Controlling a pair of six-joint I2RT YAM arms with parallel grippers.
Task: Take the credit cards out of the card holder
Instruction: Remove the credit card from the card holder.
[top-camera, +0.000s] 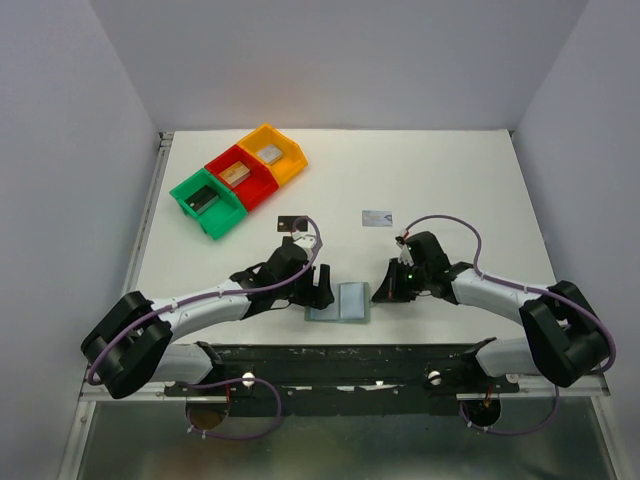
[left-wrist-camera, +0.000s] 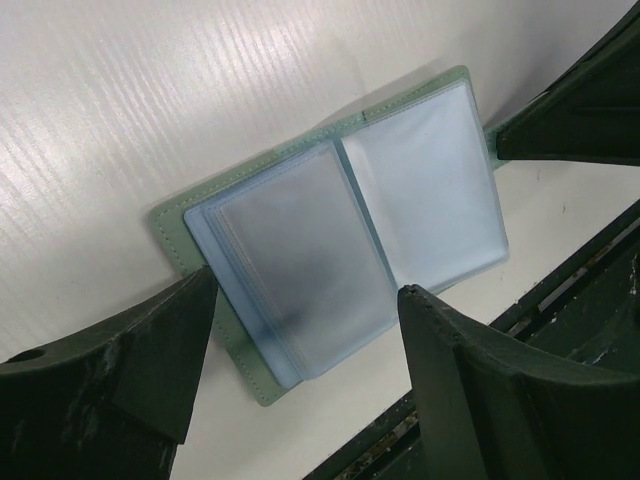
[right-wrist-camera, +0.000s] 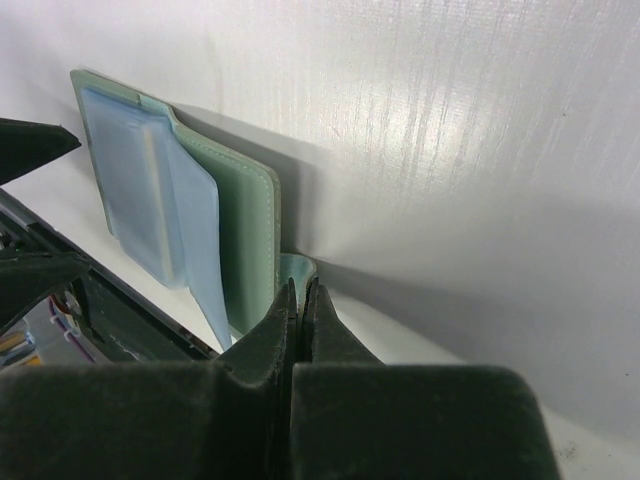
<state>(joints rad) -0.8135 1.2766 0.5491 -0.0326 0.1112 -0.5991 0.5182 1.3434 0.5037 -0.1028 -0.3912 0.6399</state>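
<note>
- Top view: both arms reach low and inward across the table (top-camera: 450, 180), elbows out and wrists turned toward each other. The card holder (top-camera: 340, 302) lies open near the front edge, right between them. The left gripper (top-camera: 320, 292) sits at its left edge and the right gripper (top-camera: 382, 292) at its right edge. Farther back, well apart from the holder, a black card (top-camera: 290, 222) and a silvery card (top-camera: 376, 218) lie flat on the table. Green, red and yellow bins (top-camera: 240, 178) stand in a row at the back left.
- Left wrist view: the left gripper (left-wrist-camera: 307, 292) angles down over the card holder (left-wrist-camera: 420, 190), its fingers (left-wrist-camera: 130, 370) spread wide, one on each side of the frosted blue sleeves. I cannot tell whether either fingertip touches the cover.
- Right wrist view: the right gripper (right-wrist-camera: 300, 290) comes in low, with its fingers (right-wrist-camera: 265, 345) pressed together. The tips nip the holder's small tab (right-wrist-camera: 298, 264). The sleeves fan loosely beside the green cover (right-wrist-camera: 250, 230).
</note>
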